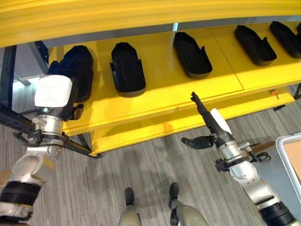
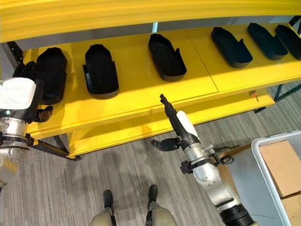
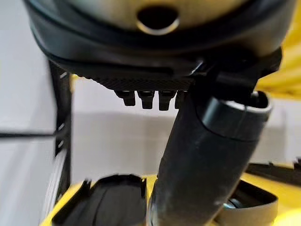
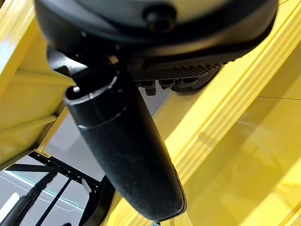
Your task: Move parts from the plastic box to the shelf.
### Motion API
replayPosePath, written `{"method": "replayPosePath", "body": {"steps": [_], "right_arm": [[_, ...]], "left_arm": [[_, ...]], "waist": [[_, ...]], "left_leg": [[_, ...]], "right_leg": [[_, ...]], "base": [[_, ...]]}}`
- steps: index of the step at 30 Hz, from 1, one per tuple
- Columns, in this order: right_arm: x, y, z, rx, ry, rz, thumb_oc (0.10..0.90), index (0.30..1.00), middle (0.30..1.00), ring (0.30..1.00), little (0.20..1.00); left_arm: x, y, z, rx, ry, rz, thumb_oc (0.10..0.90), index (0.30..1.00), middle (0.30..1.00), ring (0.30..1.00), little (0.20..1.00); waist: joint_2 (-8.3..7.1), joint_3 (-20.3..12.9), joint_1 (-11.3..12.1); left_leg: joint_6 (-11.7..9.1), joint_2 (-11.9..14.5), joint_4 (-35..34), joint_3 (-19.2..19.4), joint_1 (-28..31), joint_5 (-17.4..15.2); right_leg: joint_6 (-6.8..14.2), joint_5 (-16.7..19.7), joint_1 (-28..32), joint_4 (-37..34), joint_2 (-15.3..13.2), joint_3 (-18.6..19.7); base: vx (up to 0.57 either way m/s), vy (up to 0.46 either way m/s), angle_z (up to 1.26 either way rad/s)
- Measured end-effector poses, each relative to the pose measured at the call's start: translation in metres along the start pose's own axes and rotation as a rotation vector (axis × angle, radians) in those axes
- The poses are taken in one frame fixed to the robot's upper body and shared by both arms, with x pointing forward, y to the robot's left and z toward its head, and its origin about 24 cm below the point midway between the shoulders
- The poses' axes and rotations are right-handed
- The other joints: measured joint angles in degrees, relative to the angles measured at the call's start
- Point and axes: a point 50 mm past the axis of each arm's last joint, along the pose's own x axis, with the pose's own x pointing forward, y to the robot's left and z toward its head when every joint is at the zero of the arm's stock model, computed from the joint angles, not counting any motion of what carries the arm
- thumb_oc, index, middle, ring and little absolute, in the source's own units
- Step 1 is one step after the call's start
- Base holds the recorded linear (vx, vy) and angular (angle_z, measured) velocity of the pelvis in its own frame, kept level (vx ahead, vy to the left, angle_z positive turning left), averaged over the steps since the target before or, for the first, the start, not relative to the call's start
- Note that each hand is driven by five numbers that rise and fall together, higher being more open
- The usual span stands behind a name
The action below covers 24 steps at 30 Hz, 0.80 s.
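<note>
A grey carpeted floor (image 2: 117,165) runs under a yellow shelf (image 2: 141,101) whose board carries a row of black parts — one at the far left (image 2: 51,75), then a second (image 2: 100,71), a third (image 2: 166,56), and three more (image 2: 230,47) toward the right end, all lying apart from each other. At the lower right stands a plastic box (image 2: 270,181) with pale walls; brown cardboard (image 2: 282,165) lies inside it. The left robot hand (image 1: 70,75) rests on the far-left part, and its fingers are not closed around it. The right robot hand (image 2: 171,120) hangs in front of the shelf's edge, fingers straight and thumb stuck out — it holds nothing.
</note>
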Motion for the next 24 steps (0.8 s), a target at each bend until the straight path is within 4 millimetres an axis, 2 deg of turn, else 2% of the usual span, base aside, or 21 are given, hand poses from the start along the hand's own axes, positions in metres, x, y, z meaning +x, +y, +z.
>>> {"method": "replayPosePath", "body": {"steps": [5,11,16,21,24], "right_arm": [[0.003,0.003,0.004,0.003,-0.028,0.014,0.900,1.000,1.000,1.000,1.000],[0.003,0.003,0.004,0.000,-0.028,0.016,0.900,1.000,1.000,1.000,1.000],[0.003,0.003,0.005,0.000,-0.032,0.016,0.900,1.000,1.000,1.000,1.000],[0.003,0.002,0.005,-0.001,-0.037,0.015,0.900,1.000,1.000,1.000,1.000],[0.004,0.001,0.006,-0.009,-0.042,0.016,0.900,1.000,1.000,1.000,1.000]], "left_arm": [[0.007,-0.010,0.003,0.044,-0.035,-0.050,0.900,1.000,1.000,1.000,1.000],[0.006,-0.029,-0.014,0.094,0.025,-0.153,0.900,1.000,1.000,1.000,1.000],[0.005,-0.037,-0.022,0.119,0.056,-0.204,0.900,1.000,1.000,1.000,1.000],[0.008,-0.038,-0.032,0.118,0.119,-0.223,0.900,1.000,1.000,1.000,1.000],[0.018,-0.030,-0.037,0.080,0.165,-0.185,0.900,1.000,1.000,1.000,1.000]], "waist": [[0.08,0.0,-0.3],[0.23,0.1,-1.0],[0.08,0.8,-1.2],[-0.34,2.3,-1.6],[-0.42,2.5,-1.5]], "left_leg": [[0.0,-0.1,0.0,0.1,-0.3,0.0],[0.0,-0.1,0.0,0.0,-1.5,0.0],[0.0,-0.1,0.0,0.0,-2.0,0.0],[0.0,-0.1,0.0,0.1,-2.1,0.0],[-0.1,0.0,0.0,0.1,-3.0,0.1]], "right_leg": [[0.0,0.0,-0.3,0.0,-0.1,0.1],[0.0,0.1,-1.5,0.0,-0.1,0.0],[0.0,0.0,-2.0,0.0,-0.1,0.0],[0.0,0.0,-2.2,0.0,0.0,0.1],[0.0,0.0,-3.2,0.2,0.0,0.1]], "base": [[0.00,0.000,0.00],[0.00,0.005,0.00],[0.00,0.000,0.00],[0.00,0.000,0.00],[0.00,0.000,0.00]]}}
